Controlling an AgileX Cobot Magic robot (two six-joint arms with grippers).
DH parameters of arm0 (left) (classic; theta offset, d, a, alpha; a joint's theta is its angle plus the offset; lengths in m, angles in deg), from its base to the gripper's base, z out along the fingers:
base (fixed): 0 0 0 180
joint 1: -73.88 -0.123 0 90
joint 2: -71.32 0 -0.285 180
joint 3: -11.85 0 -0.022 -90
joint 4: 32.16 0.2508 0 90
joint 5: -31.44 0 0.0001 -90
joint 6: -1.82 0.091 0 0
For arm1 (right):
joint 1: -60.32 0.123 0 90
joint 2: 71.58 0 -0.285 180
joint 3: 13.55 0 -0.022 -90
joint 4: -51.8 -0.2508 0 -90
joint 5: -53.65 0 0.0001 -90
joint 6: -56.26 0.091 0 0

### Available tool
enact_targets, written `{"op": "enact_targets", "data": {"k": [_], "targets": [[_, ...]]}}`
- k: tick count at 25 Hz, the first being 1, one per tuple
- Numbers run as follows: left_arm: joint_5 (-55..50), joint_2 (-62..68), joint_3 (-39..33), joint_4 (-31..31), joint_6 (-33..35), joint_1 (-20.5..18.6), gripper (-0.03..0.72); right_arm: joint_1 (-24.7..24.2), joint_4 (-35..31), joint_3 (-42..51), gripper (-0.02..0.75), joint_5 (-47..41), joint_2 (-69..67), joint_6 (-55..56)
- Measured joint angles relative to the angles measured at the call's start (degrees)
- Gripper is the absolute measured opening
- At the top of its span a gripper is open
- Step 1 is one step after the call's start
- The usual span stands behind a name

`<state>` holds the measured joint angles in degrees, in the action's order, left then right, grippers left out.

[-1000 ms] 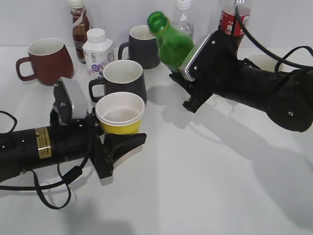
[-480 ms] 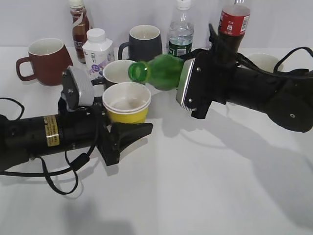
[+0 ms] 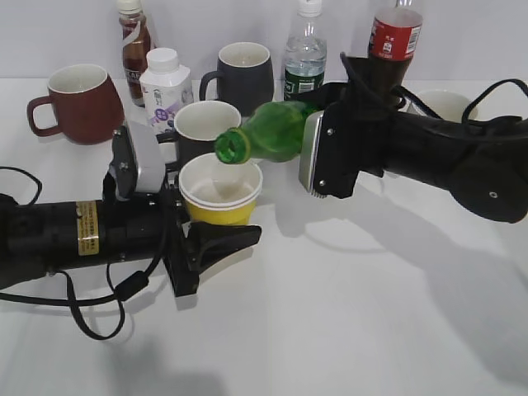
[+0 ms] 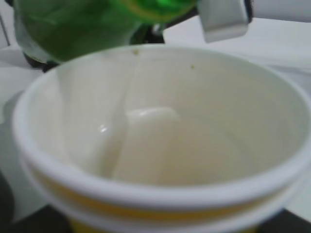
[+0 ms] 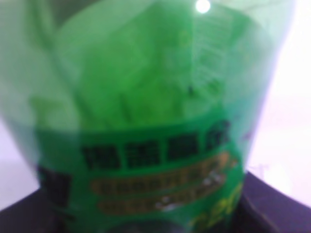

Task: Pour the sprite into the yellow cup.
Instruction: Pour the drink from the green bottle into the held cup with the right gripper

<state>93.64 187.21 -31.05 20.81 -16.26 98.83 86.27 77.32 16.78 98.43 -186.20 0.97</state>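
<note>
Sprite: green bottle (image 3: 276, 132) lies tipped almost level, open mouth at 9 o'clock, hanging just over the far rim of the yellow cup (image 3: 220, 194); its lower body is hidden inside the right arm.
Right gripper (image 3: 318, 124): closed around the sprite; fingers are masked by the wrist housing, and the right wrist view is filled with blurred green plastic and label.
Yellow cup: upright, held off the table (image 3: 346, 313) at the middle left; yellow wall showing below the white rim.
Left gripper (image 3: 216, 227): clamped on the yellow cup from the left; only the dark lower finger (image 3: 219, 245) shows.
Cup inside: white; whether it holds liquid cannot be told.
Black mug (image 3: 205, 128): at 12 o'clock of the cup, partly hidden.
</note>
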Motion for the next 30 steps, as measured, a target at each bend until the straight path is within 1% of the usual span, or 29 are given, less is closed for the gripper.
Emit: {"op": "enact_targets", "data": {"k": [7, 24, 30], "targets": [[0.2, 0.0, 0.0, 2.6, 0.0, 0.0, 0.425, 0.0, -3.2, 0.0, 0.420, 1.7, 0.0, -6.1], [0.2, 0.0, 0.0, 2.6, 0.0, 0.0, 0.425, 0.0, -5.2, 0.0, 0.419, 4.5, 0.0, -14.6], [0.1, 0.0, 0.0, 3.8, 0.0, 0.0, 0.425, 0.0, -6.8, 0.0, 0.419, 6.2, 0.0, -17.2]]}}
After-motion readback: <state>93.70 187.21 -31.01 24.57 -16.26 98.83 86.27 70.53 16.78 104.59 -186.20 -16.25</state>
